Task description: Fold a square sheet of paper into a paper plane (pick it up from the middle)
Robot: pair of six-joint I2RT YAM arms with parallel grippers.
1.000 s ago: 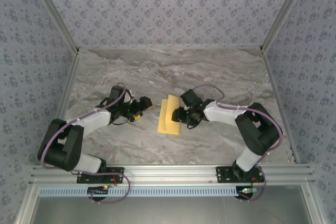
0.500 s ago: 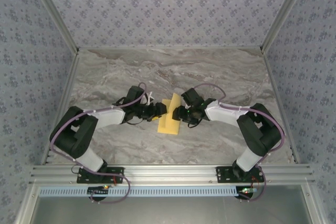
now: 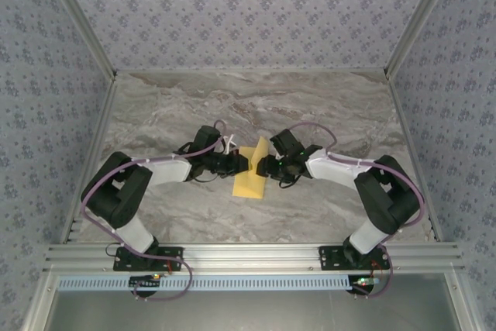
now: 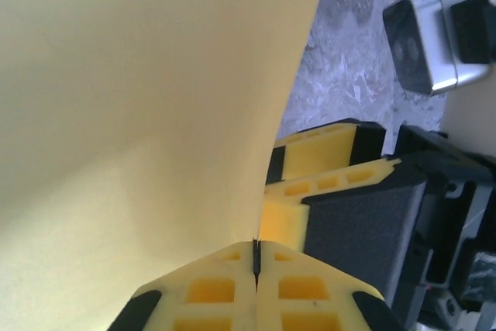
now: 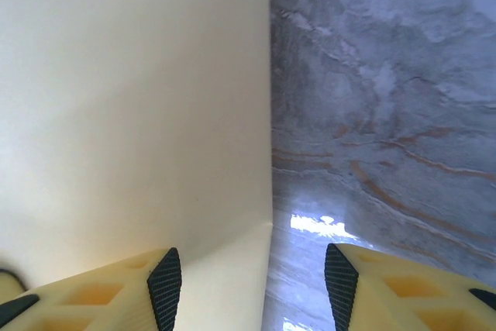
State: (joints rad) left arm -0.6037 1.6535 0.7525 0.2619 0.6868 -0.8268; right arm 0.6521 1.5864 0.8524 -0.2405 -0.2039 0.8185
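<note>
Where the two arms meet at the middle of the grey marbled table (image 3: 333, 106), the mustard-yellow square sheet of thin paper (image 3: 249, 184) lies partly folded, its far part lifted off the surface. The left gripper (image 3: 242, 163) pinches the raised paper's edge, jaws pressed fully together. The right gripper (image 3: 262, 165) sits just beside it, jaws about halfway apart. The sheet's straight edge runs between them, and they clamp nothing.

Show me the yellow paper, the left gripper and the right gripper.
square sheet of paper (image 3: 249, 184), top view, its lower flat part.
left gripper (image 4: 256, 249), left wrist view, seam between its shut fingertips.
right gripper (image 5: 253, 288), right wrist view, gap between its open fingertips.
</note>
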